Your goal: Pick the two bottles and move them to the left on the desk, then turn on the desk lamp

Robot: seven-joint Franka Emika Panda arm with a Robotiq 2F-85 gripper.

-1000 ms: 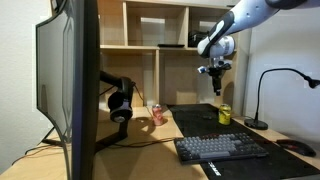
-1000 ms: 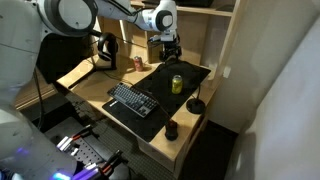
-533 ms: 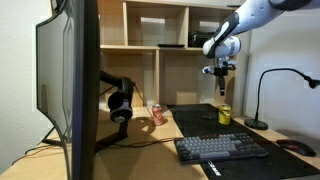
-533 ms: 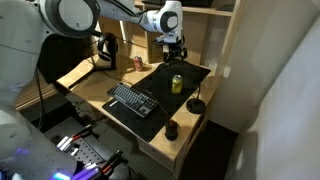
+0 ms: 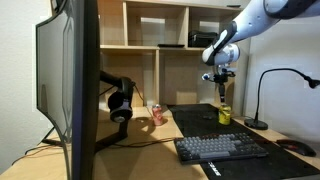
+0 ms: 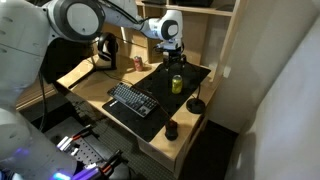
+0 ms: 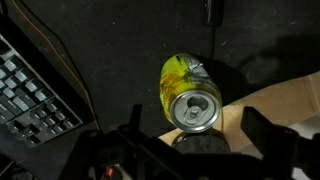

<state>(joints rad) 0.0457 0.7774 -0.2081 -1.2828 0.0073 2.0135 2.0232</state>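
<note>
The yellow-green can stands upright on the black mat of the desk. My gripper hangs open directly above it without touching it. In the wrist view its silver top sits between my spread fingers, with the gripper centred over it. The pinkish-red can stands apart near the headphones. The black desk lamp stands beside the yellow-green can, and its head looks dark.
A keyboard lies at the front of the mat, and a mouse beside it. A large monitor and headphones stand on one side. The wooden shelf unit rises behind.
My gripper has moved sideways toward the lamp side and come down over the yellow-green can, staying open. Both cans are where they were.
</note>
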